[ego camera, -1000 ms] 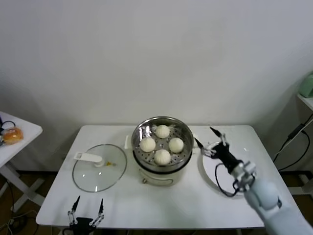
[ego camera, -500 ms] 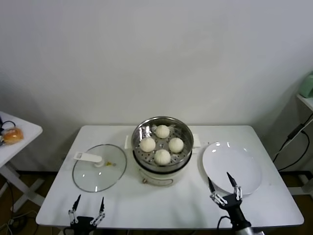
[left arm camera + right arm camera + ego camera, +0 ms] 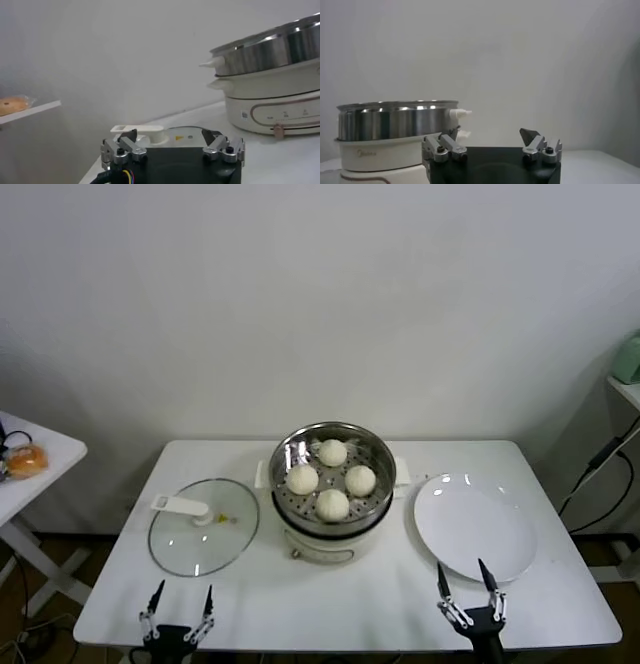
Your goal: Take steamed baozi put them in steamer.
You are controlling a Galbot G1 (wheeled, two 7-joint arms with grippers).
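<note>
Four pale cream-white baozi (image 3: pixel 332 478) lie inside the shiny steel steamer (image 3: pixel 290 446), which sits on its cream pot base at the table's middle. The steamer also shows in the left wrist view (image 3: pixel 280 47) and the right wrist view (image 3: pixel 395 120). My right gripper (image 3: pixel 467 588) is open and empty at the table's front edge, below the white plate (image 3: pixel 474 527). My left gripper (image 3: pixel 181 607) is open and empty at the front left edge, below the glass lid (image 3: pixel 203 529). Both show in their wrist views, the left (image 3: pixel 170 137) and the right (image 3: pixel 490 137).
An orange-brown bun (image 3: pixel 26 460) lies on a small side table at the far left; it also shows in the left wrist view (image 3: pixel 12 105). The lid's white handle (image 3: pixel 137 131) lies just beyond my left gripper. A wall stands behind the table.
My right arm has drawn back from beside the steamer, over the plate, down to the table's front edge. The left gripper has not moved. The four baozi stay in the steamer.
</note>
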